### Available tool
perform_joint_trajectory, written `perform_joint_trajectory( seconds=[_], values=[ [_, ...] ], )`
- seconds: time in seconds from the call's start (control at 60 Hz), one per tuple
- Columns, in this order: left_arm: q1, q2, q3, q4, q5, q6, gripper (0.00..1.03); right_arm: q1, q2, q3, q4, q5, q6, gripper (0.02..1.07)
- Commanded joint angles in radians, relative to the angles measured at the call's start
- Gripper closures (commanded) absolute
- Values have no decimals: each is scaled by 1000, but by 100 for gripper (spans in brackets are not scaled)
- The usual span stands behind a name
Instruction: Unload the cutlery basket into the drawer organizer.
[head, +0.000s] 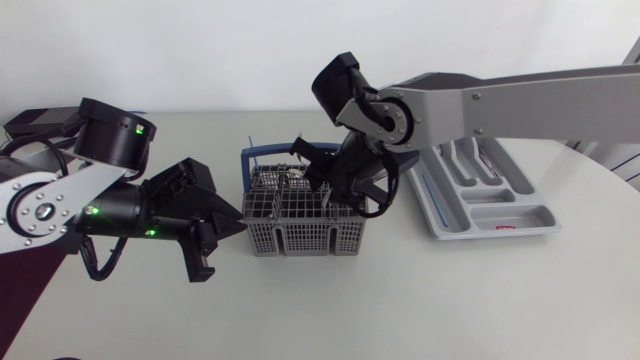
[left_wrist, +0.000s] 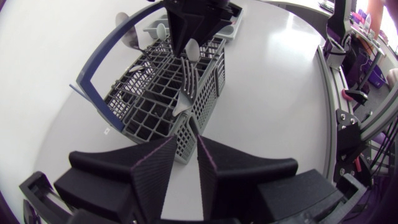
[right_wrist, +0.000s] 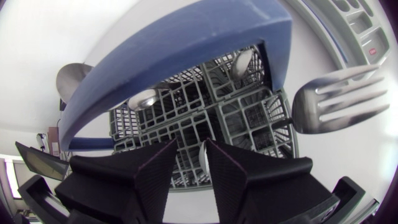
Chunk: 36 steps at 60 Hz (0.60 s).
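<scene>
The grey cutlery basket (head: 300, 228) with a blue handle (right_wrist: 186, 50) stands mid-table. My left gripper (head: 238, 220) is at its left corner, shut on the corner wall (left_wrist: 188, 134), which runs between the fingers (left_wrist: 155, 165). My right gripper (head: 345, 190) reaches down into the basket from above. In the right wrist view its fingers (right_wrist: 149, 165) stand a little apart, with a thin metal handle (right_wrist: 202, 157) between them, close against one finger. A fork (right_wrist: 339, 99) and spoons (right_wrist: 144, 98) stick up from the compartments. The grey drawer organizer (head: 500, 215) lies to the right.
In the left wrist view a spoon (left_wrist: 193, 50) and a fork (left_wrist: 189, 84) rise under my right gripper (left_wrist: 193, 25). A small white scrap (left_wrist: 107, 131) lies on the table beside the basket. The organizer's long slots hold nothing that I can see.
</scene>
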<state>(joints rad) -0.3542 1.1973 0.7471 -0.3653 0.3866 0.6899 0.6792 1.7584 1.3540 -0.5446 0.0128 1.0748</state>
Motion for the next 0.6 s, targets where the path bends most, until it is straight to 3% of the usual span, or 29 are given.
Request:
perform_joint_trajectory(
  seconds=[0.0, 0.133, 0.283, 0.583],
  values=[
    [4, 19, 31, 3, 3, 14, 63, 14, 7, -16, 28, 29, 40, 79],
    [1, 21, 29, 3, 3, 14, 63, 20, 3, -39, 60, 32, 37, 84],
    [1, 19, 28, 3, 3, 14, 63, 22, -27, -49, 75, 44, 30, 100],
    [-9, 22, 15, 6, 3, 14, 63, 19, -93, -84, 75, 26, -3, 101]
  ],
)
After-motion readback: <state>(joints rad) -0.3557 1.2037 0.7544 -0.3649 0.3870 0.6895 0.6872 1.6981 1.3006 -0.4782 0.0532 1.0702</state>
